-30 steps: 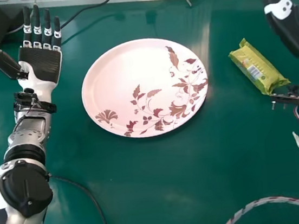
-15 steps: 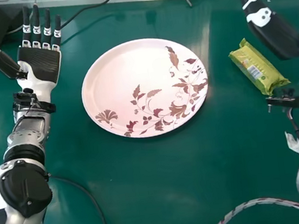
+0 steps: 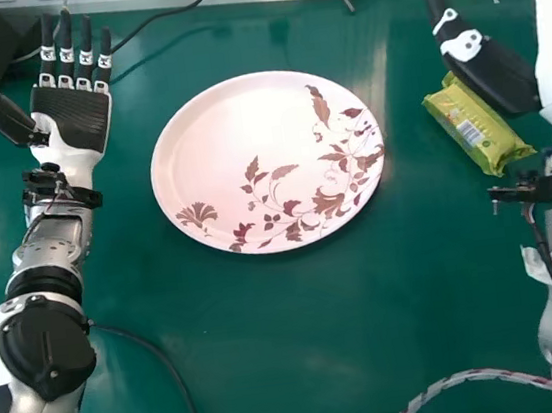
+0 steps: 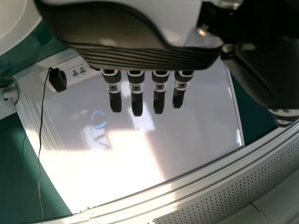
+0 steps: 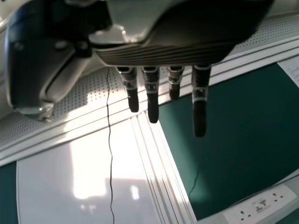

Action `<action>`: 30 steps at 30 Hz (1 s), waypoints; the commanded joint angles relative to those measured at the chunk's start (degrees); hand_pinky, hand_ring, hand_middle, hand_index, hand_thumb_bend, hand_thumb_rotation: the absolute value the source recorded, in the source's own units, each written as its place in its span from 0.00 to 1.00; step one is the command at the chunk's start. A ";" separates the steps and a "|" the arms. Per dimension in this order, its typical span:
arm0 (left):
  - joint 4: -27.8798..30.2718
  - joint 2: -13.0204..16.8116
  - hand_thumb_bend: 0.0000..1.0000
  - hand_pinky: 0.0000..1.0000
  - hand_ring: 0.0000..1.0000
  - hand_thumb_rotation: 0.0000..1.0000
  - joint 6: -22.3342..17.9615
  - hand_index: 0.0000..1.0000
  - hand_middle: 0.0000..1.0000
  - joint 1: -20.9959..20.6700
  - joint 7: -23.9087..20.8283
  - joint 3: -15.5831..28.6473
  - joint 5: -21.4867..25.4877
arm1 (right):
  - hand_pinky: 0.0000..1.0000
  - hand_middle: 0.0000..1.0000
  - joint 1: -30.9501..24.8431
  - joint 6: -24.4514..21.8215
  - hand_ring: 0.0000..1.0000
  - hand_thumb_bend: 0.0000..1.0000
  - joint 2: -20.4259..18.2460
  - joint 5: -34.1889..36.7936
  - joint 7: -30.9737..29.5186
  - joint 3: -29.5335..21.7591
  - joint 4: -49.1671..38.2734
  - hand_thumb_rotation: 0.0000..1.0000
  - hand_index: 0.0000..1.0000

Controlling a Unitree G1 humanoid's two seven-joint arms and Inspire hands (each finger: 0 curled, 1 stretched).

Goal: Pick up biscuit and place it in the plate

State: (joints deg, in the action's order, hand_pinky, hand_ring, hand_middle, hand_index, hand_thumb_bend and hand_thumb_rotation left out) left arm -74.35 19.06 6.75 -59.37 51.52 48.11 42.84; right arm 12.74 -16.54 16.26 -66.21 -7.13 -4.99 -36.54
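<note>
Head view: the biscuit [image 3: 491, 146], in a yellow-green packet, lies slantwise on the counter [image 3: 293, 345] at the right of the frame, apart from the round floral plate [image 3: 213, 144] at upper centre. The right hand [image 3: 498, 76] has its thumb overlapping the packet's edge; whether they touch I cannot tell. At upper left, the left hand [image 3: 76, 118] is palm up, fingers wide open.

Left wrist view: the left hand's fingers [image 4: 136, 100] reach out straight.

Right wrist view: the right hand's fingers [image 5: 153, 105] are straight, wide open.
</note>
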 commanded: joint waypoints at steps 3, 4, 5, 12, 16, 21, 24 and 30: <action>0.20 0.97 1.00 0.97 0.98 0.50 0.24 1.00 1.00 0.31 0.35 0.12 0.39 | 0.53 0.86 1.43 -1.58 0.65 0.83 0.01 -2.28 -3.05 0.88 -0.19 0.47 0.95; 0.17 0.99 1.00 0.98 0.98 0.50 0.30 1.00 1.00 0.30 0.32 0.09 0.38 | 0.52 0.85 1.83 -2.09 0.65 0.83 -0.02 -2.97 -3.92 1.10 -0.01 0.47 0.94; 0.17 0.98 1.00 0.99 0.99 0.50 0.25 1.00 1.00 0.29 0.18 0.07 0.36 | 0.52 0.85 2.18 -2.47 0.64 0.83 0.09 -3.80 -4.76 1.34 0.21 0.47 0.94; 0.30 0.60 1.00 0.97 0.99 0.59 0.51 1.00 1.00 0.16 -0.04 0.11 0.60 | 0.52 0.84 4.95 -4.16 0.64 0.83 1.19 -6.11 -11.66 1.94 3.03 0.46 0.92; 0.33 0.47 1.00 0.99 0.99 0.63 0.25 1.00 1.00 0.20 0.39 -0.06 0.73 | 0.53 0.86 6.30 -4.97 0.66 0.83 1.96 -6.41 -14.04 1.99 5.11 0.47 0.95; 0.32 0.38 1.00 1.00 1.00 0.64 0.32 1.00 1.00 0.15 0.52 -0.08 0.91 | 0.53 0.87 8.12 -5.84 0.66 0.83 3.17 -5.80 -16.37 1.82 7.12 0.47 0.95; 0.30 0.25 1.00 1.00 1.00 0.63 0.19 1.00 1.00 0.13 0.19 -0.10 0.93 | 0.52 0.87 9.32 -6.26 0.65 0.84 4.03 -5.35 -18.14 1.83 8.36 0.45 0.95; 0.27 0.17 1.00 1.00 1.00 0.69 0.07 1.00 1.00 0.13 0.17 -0.05 1.10 | 0.52 0.87 11.75 -6.94 0.65 0.83 6.74 -3.95 -22.09 1.99 11.67 0.47 0.95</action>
State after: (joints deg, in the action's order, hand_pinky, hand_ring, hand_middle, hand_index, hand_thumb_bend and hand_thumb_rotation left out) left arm -74.32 19.05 7.08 -59.37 51.36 48.01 43.77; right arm 23.79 -23.15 22.14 -70.59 -28.57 -3.14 -25.40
